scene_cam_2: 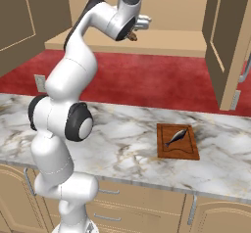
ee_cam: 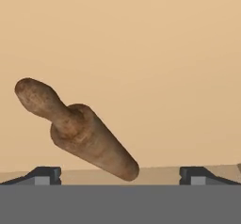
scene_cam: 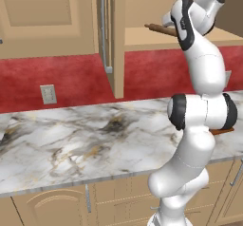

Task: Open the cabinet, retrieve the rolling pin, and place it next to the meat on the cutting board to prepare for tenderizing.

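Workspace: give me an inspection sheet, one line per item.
Surface: marble counter, bare around the board.
Cabinet: cabinet open, both doors swung out, handle visible on the left door.
Rolling pin: rolling pin lying on the cabinet shelf, one knobbed end towards the camera, between the spread fingertips in the hand view.
Cutting board: cutting board flat on the counter, right of the arm.
Meat: meat lying on the board.
Clutter: nothing seen.
Gripper: gripper open, inside the cabinet at the pin, not closed on it.
Cables: nothing seen.
Surroundings: red backsplash, wall outlet, base cabinets below the counter.
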